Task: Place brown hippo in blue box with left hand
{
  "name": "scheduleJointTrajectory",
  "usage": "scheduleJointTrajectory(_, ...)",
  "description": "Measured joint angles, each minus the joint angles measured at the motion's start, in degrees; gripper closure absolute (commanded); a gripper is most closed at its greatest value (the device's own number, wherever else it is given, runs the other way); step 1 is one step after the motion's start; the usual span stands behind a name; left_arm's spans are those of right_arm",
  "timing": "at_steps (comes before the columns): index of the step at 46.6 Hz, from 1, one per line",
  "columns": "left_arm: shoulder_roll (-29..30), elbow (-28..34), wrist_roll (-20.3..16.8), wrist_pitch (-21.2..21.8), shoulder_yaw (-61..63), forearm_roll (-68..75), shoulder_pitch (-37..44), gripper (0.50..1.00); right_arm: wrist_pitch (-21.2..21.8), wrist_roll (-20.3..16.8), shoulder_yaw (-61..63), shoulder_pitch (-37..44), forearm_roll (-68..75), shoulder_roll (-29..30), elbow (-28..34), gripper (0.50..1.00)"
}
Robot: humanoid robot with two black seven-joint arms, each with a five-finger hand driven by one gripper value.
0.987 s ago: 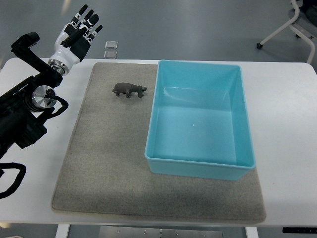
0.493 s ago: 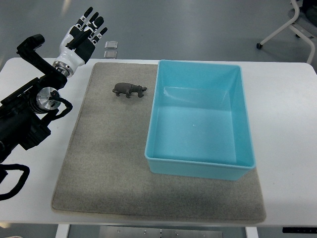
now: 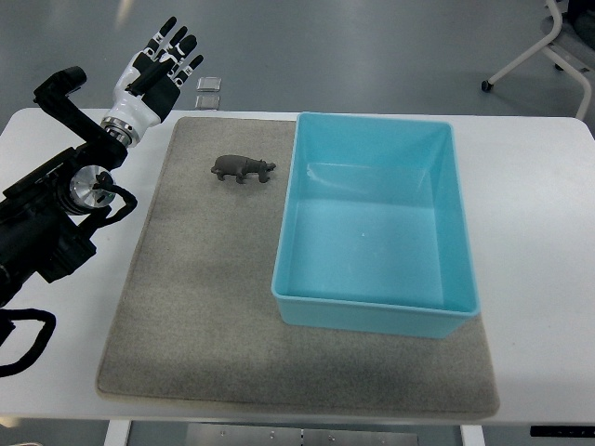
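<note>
My left hand [image 3: 153, 70] is raised over the far-left corner of the table [image 3: 530, 177], fingers spread apart and holding nothing. It is well apart from the hippo [image 3: 242, 168] and above the table's back edge rather than over the mat [image 3: 204, 307]. My right arm is not in view.

The hippo stands upright on the grey mat, side-on, head toward the box [image 3: 372, 223] and just short of the box's left wall. Nothing touches it. The box lies on the right part of the mat, open side up and bare inside.

Step in hand, as I judge it — the approach. No grasp has been made and nothing of the placing is done.

Next move calls for, in my estimate:
- bringing the hand down and to the right until it is over the hippo;
- closing the fingers around its body from above, the body being small and low on the mat;
- lifting clear of the box's rim, which stands higher than the toy, then carrying it over the wall and letting go inside.

The risk I note — the hippo is close to the wall, so fingers coming in on that side have little room.

Writing: none readable. The box, mat and hippo show no label or brand. Two small square pieces [image 3: 208, 91] lie on the floor past the table; any marking on them is too small to tell.
</note>
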Motion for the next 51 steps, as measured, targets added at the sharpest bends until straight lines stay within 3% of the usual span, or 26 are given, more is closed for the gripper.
scheduleJointTrajectory(26, 1.6, -1.2, 0.2, 0.0, 4.7, 2.1, -1.0, 0.506, 0.0, 0.0, 0.0, 0.0, 0.0, 0.0, 0.0, 0.564)
scheduleJointTrajectory(51, 7.3, -4.9, 0.2, 0.0, 7.3, 26.6, -4.4, 0.506, 0.0, 0.0, 0.0, 0.0, 0.0, 0.0, 0.0, 0.564)
